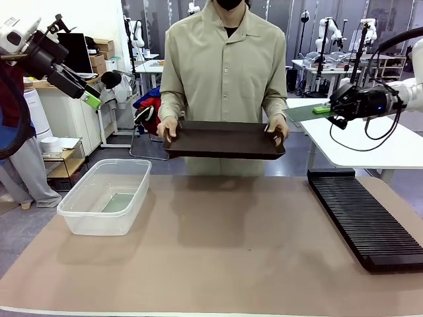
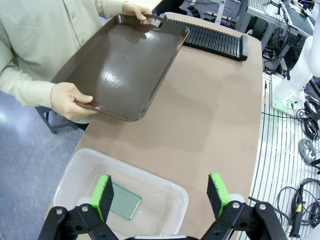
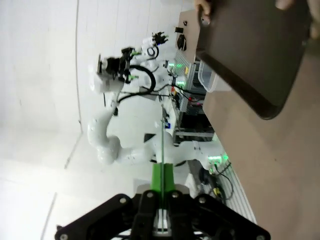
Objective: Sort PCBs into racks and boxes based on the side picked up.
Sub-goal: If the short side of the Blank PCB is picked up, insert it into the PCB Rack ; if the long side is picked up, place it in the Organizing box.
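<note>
White arms (image 1: 413,89), black left gripper (image 2: 160,197) and right gripper (image 1: 322,109), green pads (image 2: 104,196), black cable loops (image 1: 362,150), person's beige collared long-sleeved shirt (image 1: 225,66), black undershirt (image 1: 230,30).

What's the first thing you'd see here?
A person at the far side holds a big dark brown tray above the table. On the right, the right pincer is shut on a thin green PCB, up in the air. Another PCB lies in the clear box on the left.
</note>
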### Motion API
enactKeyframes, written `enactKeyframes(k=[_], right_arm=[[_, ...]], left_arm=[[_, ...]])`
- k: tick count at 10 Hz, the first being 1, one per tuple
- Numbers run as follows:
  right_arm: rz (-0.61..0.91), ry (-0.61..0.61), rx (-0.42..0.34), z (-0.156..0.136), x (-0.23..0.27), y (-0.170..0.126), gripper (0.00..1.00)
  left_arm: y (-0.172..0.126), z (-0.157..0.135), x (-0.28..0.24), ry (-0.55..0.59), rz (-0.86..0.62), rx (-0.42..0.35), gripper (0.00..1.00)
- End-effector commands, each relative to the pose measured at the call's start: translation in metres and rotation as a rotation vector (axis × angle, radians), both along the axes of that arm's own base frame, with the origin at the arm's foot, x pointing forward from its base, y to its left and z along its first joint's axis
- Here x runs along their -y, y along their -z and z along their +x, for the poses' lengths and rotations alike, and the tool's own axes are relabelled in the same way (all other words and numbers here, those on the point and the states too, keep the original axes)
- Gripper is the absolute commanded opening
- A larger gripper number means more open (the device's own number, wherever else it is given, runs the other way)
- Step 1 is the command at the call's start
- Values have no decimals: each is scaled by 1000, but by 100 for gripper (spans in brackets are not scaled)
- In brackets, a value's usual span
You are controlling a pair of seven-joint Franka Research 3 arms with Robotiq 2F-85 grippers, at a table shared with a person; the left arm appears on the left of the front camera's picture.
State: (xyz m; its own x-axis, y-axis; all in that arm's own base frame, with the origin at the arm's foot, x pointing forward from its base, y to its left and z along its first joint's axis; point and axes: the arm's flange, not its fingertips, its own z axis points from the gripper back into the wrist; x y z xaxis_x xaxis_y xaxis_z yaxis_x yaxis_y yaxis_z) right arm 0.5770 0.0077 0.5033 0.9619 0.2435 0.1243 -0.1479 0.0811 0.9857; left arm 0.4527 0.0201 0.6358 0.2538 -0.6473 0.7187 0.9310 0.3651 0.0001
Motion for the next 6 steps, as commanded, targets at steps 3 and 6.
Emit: enactKeyframes(k=[3, 6], right_arm=[[22, -133, 362, -34, 39, -30, 2], [55, -145, 725, -69, 65, -53, 2]], left_arm=[[1, -1, 0, 14, 3, 3, 100], [1, -1, 0, 14, 3, 3, 100]])
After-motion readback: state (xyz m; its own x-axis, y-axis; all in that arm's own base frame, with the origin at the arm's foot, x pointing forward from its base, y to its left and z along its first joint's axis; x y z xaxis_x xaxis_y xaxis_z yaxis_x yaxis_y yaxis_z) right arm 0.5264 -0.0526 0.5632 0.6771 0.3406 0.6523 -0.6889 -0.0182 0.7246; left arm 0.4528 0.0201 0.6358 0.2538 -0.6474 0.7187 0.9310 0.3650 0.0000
